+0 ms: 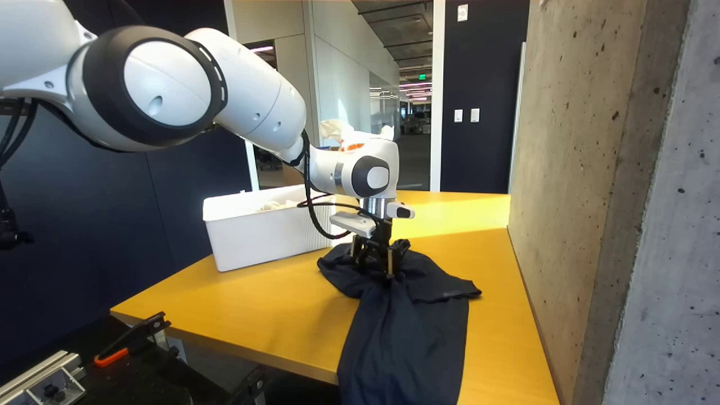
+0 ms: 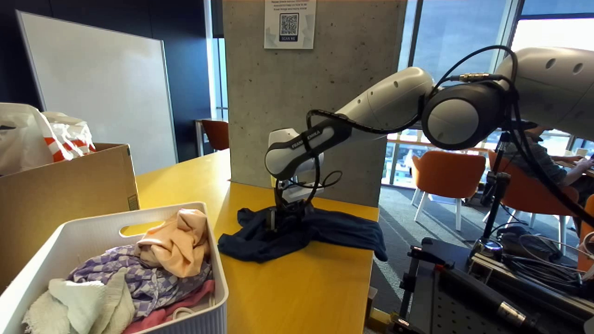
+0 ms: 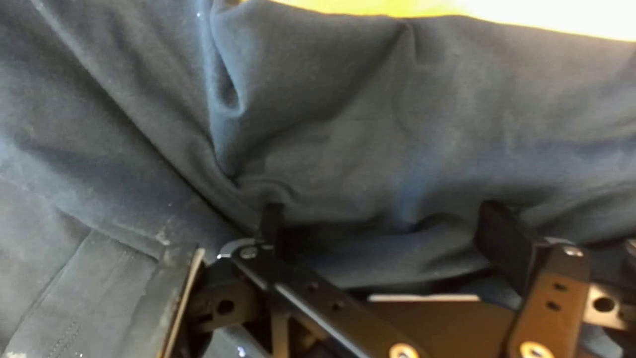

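The dark blue cloth (image 1: 419, 332) lies crumpled on the yellow surface (image 2: 292, 292), and one end hangs over the edge. The jaws are spread wide, down in its folds. Near it is a white bin (image 1: 264, 242) with a peach cloth (image 2: 178, 246) and a purple checked cloth (image 2: 111, 269) inside. Next to the bin stands a cardboard box (image 2: 65, 204) with white bags (image 2: 23, 139) poking out. A gray concrete wall (image 2: 297, 93) rises by the surface. Farther off are orange chairs (image 2: 448, 174).

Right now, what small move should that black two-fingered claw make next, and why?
I'd probably have the black two-fingered gripper close slowly: in the wrist view its fingers stand apart, down at the crumpled navy cloth garment, with folds showing between them, so closing might catch fabric.
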`<state>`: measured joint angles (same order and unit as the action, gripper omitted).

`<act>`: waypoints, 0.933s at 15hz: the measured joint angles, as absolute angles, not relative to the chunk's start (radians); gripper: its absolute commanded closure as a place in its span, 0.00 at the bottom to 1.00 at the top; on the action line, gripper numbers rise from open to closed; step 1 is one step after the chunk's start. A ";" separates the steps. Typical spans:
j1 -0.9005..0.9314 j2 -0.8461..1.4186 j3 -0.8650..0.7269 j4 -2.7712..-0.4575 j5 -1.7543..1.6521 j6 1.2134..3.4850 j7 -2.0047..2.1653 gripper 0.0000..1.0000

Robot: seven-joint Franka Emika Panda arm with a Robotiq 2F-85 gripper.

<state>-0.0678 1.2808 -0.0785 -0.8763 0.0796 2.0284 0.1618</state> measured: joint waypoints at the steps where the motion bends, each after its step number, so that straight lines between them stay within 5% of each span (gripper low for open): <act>1: -0.069 1.301 -0.083 -0.836 0.080 2.015 0.162 0.00; 14: -0.075 1.360 -0.090 -0.691 0.074 1.963 0.163 0.00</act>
